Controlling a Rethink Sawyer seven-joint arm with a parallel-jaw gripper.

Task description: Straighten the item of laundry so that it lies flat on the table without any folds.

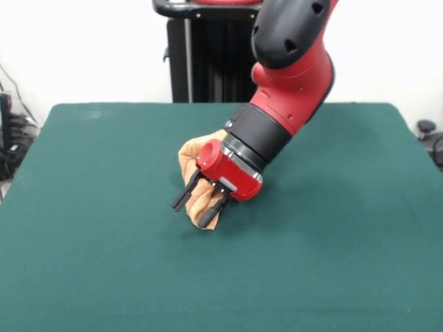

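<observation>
The desk fills most of the front view, a broad spread of plain dark green cloth, and nearly all of it lies bare. Over its middle leans the red and black arm, coming down from above and angled toward the lower left of the picture.

The towel sits near the centre of the desk, bunched into a small crumpled mound, light orange-tan. Much of it is hidden behind the arm's wrist; what shows is a rounded lump to the upper left of the wrist and a narrower tongue reaching down toward the desk between and below the fingers. Judging from this, the task is barely begun: the cloth is heaped and folded on itself, no edge or corner is laid out, and all of the spreading and flattening is left to do.

The pincer is at the towel's lower end, its two dark fingers spread apart with tan cloth visible between them. The jaws look parted rather than clenched, and I cannot tell whether either finger presses the fabric or merely stands in front of it.

As for writing: no label, band stripe, brand or lettering can be made out on the towel in this view, and none shows on the arm or the desk cloth either.
</observation>
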